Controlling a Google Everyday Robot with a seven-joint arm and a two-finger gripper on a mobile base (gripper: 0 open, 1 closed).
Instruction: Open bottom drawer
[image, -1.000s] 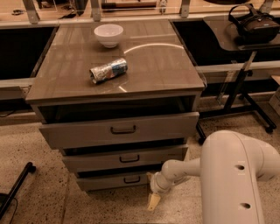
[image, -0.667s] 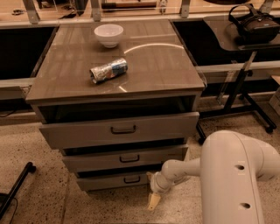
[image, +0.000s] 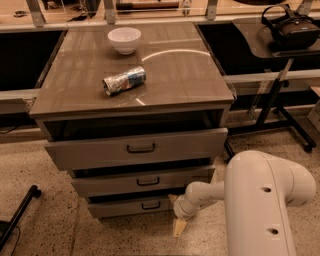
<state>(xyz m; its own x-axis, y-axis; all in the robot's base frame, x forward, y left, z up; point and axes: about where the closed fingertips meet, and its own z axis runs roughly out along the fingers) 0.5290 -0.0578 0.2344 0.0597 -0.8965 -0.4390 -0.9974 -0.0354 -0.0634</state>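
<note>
Basically rigid, probably light on slides: grab bottom drawer (image: 117, 208), lowest in stack, by centre bar pull (image: 150, 205); gripper (image: 179, 227) near floor off its right corner, open.

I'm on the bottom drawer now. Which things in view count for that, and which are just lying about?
For the job:
bottom drawer
its bar pull
gripper, low by that drawer's right end

Lying about:
white bowl on the cabinet top
crushed can on its side there
headset at the right
top drawer and middle drawer
</note>
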